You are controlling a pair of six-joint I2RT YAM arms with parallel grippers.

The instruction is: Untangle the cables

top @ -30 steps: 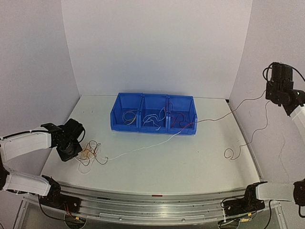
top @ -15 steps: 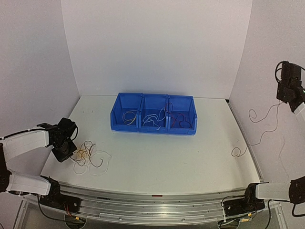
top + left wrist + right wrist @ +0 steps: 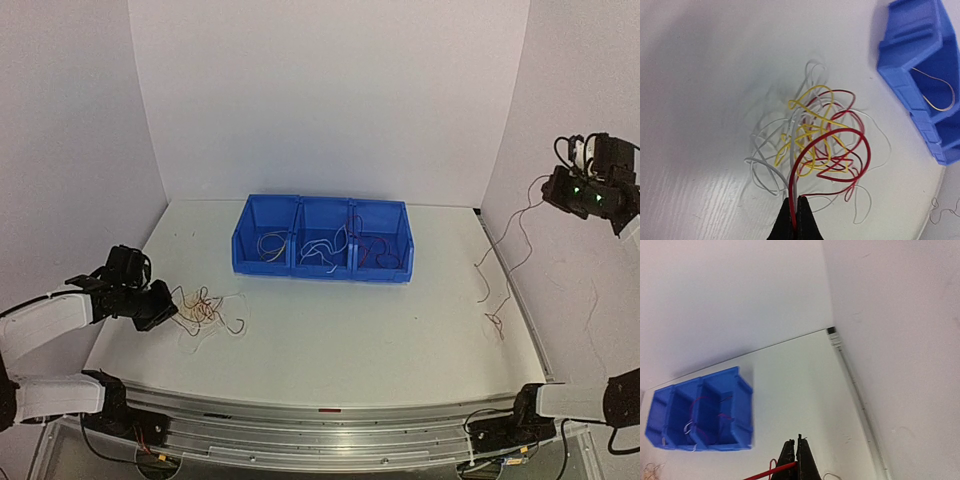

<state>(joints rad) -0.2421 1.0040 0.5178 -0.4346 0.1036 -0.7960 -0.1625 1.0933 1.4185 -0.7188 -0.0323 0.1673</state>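
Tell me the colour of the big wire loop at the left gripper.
Red: the wire loop held in the left gripper shows best in the left wrist view.

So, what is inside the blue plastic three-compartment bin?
The blue plastic bin holds thin loose cables: yellow-tan cable left, white cables middle, red cables right. Its front wall hides the floor behind it.
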